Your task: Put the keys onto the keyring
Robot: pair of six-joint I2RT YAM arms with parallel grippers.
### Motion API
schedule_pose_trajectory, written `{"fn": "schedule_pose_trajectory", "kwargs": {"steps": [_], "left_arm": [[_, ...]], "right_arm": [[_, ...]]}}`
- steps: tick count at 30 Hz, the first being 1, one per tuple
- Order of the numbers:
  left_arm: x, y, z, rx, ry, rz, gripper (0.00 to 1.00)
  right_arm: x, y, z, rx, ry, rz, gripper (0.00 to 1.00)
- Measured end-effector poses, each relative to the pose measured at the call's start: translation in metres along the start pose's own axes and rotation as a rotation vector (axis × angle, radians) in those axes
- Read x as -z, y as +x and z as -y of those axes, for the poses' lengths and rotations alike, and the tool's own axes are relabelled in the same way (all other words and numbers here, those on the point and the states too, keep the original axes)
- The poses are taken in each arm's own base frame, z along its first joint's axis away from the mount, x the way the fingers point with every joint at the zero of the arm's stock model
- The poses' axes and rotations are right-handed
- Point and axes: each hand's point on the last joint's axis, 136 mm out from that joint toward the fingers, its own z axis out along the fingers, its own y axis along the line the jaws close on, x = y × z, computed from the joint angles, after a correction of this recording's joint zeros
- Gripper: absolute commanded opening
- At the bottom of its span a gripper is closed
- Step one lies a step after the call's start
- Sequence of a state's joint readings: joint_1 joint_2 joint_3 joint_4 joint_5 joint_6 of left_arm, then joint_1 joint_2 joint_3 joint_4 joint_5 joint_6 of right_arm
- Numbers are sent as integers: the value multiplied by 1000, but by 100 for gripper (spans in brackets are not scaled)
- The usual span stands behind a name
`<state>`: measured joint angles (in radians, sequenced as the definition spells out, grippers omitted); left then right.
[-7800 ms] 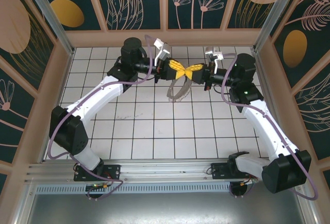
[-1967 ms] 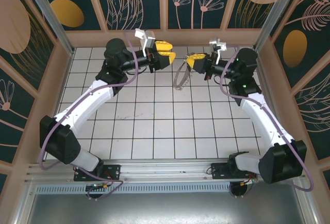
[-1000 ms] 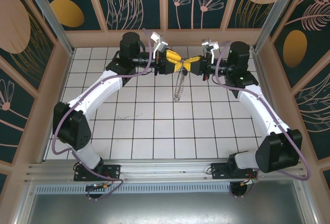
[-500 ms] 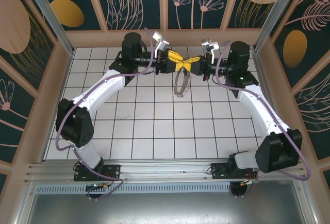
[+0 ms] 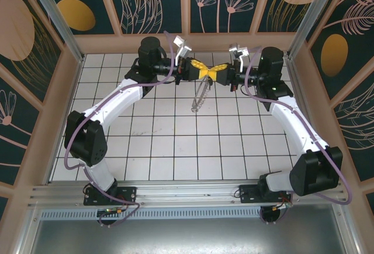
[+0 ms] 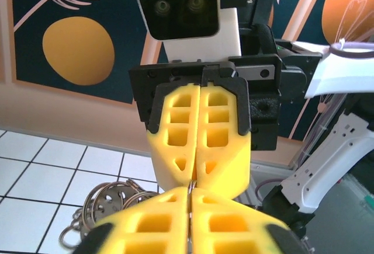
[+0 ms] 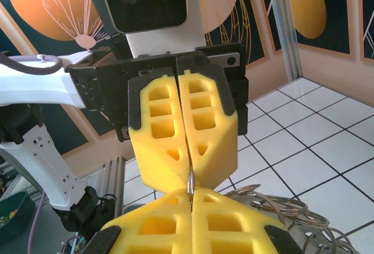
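Observation:
High over the back of the tiled floor my left gripper (image 5: 203,70) and right gripper (image 5: 210,73) meet tip to tip. Both are shut on one thin silvery ring of the keyring (image 5: 199,98), whose loop dangles below them, edge-on. In the left wrist view my left gripper (image 6: 190,194) pinches the ring (image 6: 191,185) against the right arm's yellow fingers (image 6: 219,143), and a bunch of small rings (image 6: 108,200) hangs at the lower left. In the right wrist view my right gripper (image 7: 191,195) holds the same ring (image 7: 191,181), with the bunch (image 7: 280,208) to the right. The black-headed key is hidden.
The white tiled floor (image 5: 175,143) lies below the hanging loop. Patterned walls (image 5: 187,9) enclose the back and both sides. The purple cables (image 5: 166,55) loop off both wrists near the back wall.
The hanging loop has swung and turned from a round face-on shape to a narrow edge-on one, drifting slightly left. Both grippers have stayed shut tip to tip.

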<state>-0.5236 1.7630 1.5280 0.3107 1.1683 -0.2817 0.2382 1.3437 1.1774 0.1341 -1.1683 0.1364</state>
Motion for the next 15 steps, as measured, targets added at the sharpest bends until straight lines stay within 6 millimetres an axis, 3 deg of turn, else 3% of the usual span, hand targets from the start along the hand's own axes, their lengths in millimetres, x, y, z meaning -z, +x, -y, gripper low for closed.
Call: {"fn": "schedule_pose_trajectory", "kwargs": {"steps": [7, 11, 15], "left_arm": [[-1, -2, 0, -4, -3, 17, 0], [-3, 2, -3, 12, -31, 58, 0], [-8, 14, -8, 72, -54, 85, 0]], "right_arm": [[1, -2, 0, 10, 1, 7, 0], [1, -4, 4, -4, 24, 16, 33], [5, -9, 1, 22, 39, 41, 40]]}}
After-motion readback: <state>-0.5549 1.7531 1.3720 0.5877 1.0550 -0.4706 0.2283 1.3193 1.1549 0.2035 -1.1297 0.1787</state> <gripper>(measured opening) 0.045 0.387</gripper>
